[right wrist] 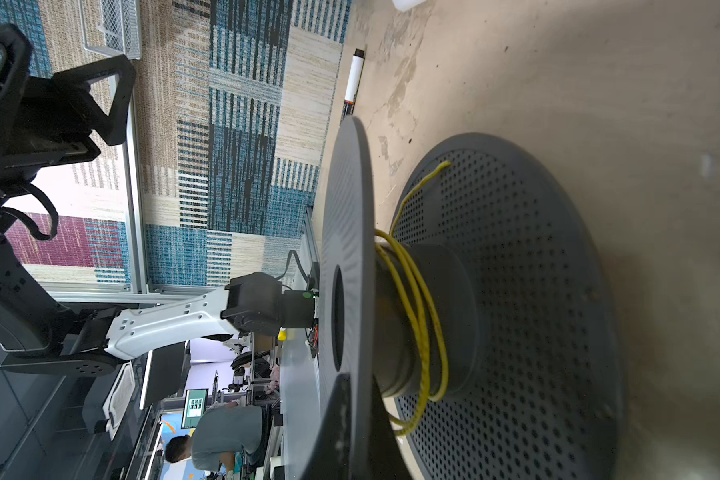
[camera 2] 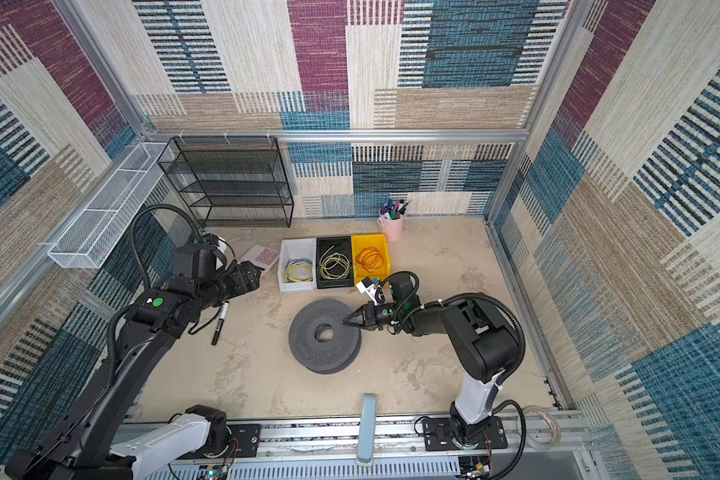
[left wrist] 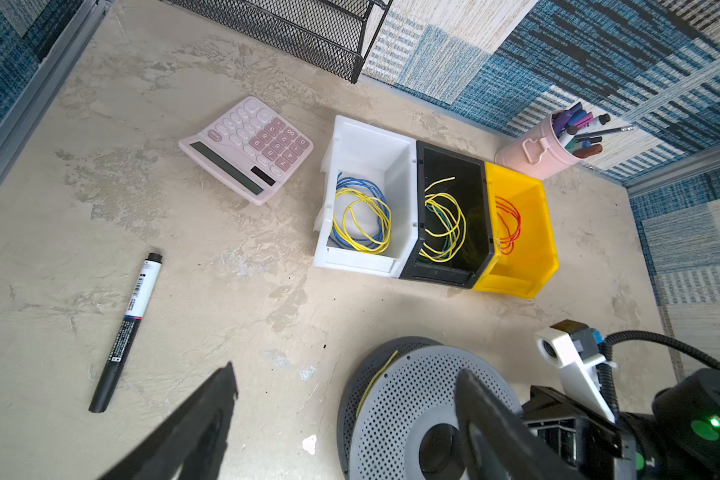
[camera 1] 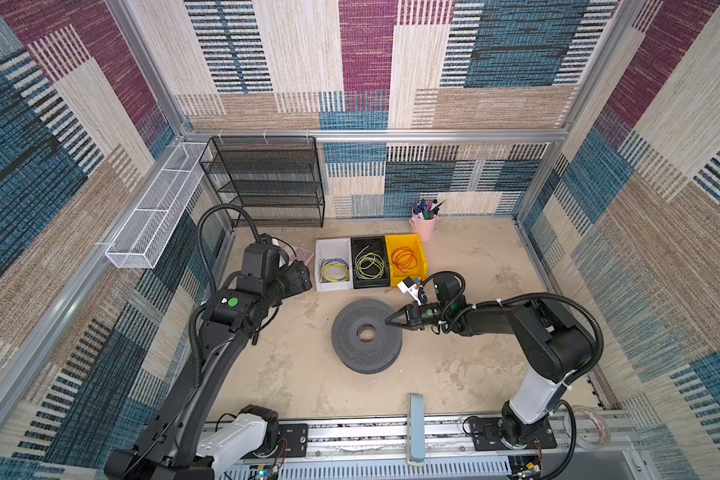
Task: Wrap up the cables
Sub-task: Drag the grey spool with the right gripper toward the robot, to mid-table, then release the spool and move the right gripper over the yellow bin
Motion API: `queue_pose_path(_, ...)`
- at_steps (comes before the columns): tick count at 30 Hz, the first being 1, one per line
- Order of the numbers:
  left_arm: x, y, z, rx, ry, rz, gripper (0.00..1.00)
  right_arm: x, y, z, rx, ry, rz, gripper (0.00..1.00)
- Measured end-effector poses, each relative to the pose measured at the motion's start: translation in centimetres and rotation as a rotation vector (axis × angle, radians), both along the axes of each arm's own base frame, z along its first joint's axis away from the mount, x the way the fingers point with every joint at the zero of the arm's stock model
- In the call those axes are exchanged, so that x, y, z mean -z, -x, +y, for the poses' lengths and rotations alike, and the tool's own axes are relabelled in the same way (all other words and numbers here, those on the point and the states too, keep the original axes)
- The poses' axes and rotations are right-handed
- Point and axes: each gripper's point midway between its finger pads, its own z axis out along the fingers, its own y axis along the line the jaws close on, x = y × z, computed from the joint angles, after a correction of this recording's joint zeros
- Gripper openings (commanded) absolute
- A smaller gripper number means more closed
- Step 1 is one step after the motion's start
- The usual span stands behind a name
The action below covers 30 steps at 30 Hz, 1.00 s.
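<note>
left gripper — jaws wide, empty; right gripper — jaws closed at right rim of grey spool; red-orange wire coiled in yellow bin.

Lying flat in the middle of the beige worktop: grey perforated plastic spool. Standing just behind, left to right: white plastic bin holding a blue-and-yellow wire coil, black plastic bin holding a yellow-green wire coil, yellow plastic bin holding the red-orange wire. Sitting behind the yellow bin: pink cylindrical pen cup. Lying left of the bins: pink calculator, then black marker pen nearer the front.
</note>
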Motion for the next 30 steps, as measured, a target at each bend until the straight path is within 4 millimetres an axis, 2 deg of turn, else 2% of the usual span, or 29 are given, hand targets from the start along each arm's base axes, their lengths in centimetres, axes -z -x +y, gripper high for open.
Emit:
queue_pose_path(7, 0.3, 0.2, 0.0, -0.002, 0.001, 0.006, 0.84, 2.0, -1.1, -0.8, 0.066, 0.126, -0.046, 0.35)
queue_pose_path(16, 0.5, 0.2, 0.0, 0.000, 0.002, 0.010, 0.84, 1.1, -2.4, -1.6, 0.106, 0.217, -0.143, 0.53)
queue_pose_path(20, 0.8, 0.4, 0.0, 0.000, 0.001, 0.015, 0.84, 0.2, -3.0, -2.5, 0.136, 0.274, -0.200, 0.58)
queue_pose_path(25, 1.2, 0.7, 0.1, 0.001, -0.001, 0.024, 0.84, -2.9, -4.3, -5.0, 0.220, 0.294, -0.254, 0.58)
queue_pose_path(30, 2.0, 1.2, 0.2, 0.006, -0.006, 0.047, 0.83, -10.9, -7.3, -6.8, 0.332, 0.323, -0.451, 0.57)
